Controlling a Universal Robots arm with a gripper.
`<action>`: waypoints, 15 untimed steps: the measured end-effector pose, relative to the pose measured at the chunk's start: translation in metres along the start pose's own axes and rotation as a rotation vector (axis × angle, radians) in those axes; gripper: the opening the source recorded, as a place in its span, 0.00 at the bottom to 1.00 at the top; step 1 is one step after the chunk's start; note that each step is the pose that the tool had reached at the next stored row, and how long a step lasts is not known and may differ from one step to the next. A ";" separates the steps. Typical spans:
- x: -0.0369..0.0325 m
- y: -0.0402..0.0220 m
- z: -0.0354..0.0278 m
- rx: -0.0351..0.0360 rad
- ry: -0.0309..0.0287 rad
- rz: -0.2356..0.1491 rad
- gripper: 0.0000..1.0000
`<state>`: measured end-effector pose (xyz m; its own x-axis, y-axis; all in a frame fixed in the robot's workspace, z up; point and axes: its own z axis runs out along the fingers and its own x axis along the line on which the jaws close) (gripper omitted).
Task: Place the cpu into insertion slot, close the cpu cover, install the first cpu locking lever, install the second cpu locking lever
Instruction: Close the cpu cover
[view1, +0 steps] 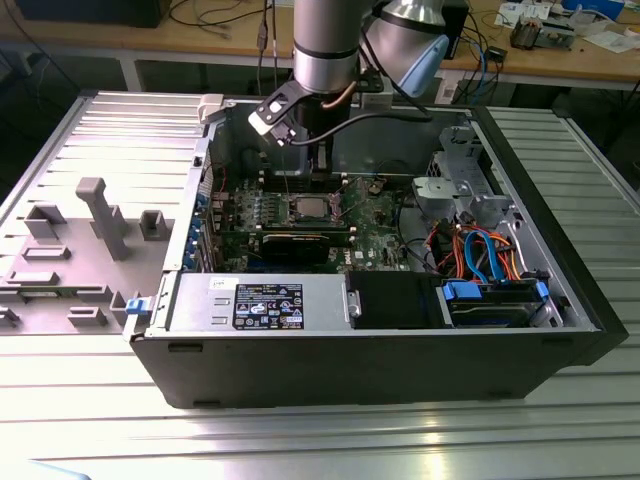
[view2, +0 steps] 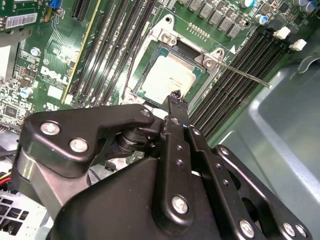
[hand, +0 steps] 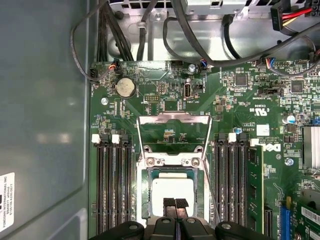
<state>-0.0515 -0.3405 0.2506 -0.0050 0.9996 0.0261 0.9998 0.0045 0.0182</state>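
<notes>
We see the cpu (hand: 172, 192) lying flat in the slot (hand: 146, 200), its silver top showing in both wrist views (view2: 167, 75) and, in the exterior view, under the arm inside the case (view1: 350, 370). The cover (hand: 174, 120) is swung open, standing just past the slot with the green board showing through its cut-out. The gripper (hand: 175, 204) hangs low over the near edge of the cpu, its fingers (view2: 176, 100) drawn narrow, nearly together, with nothing between them. We cannot tell whether they touch the metal top.

Our worry is the chip's seating. If it sits slightly skewed, any downward push from the tips could tilt it and harm the contacts beneath. A sideways drag could slide it off square.

One lever (view2: 245, 75) sticks out across the memory slots (view2: 220, 107), close to the gripper. We judge that a careless sweep could snag it or bend it. With the cover open, it could also drop onto the fingers.
</notes>
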 end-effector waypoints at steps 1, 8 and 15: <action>0.0000 0.0000 -0.0011 -0.0001 0.0000 0.000 0.11; 0.0001 0.0001 -0.0044 -0.0001 0.0000 0.000 0.11; 0.0002 0.0001 -0.0075 -0.0001 0.0000 0.000 0.11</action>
<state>-0.0515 -0.3405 0.2581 -0.0050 0.9996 0.0262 0.9998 0.0045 0.0182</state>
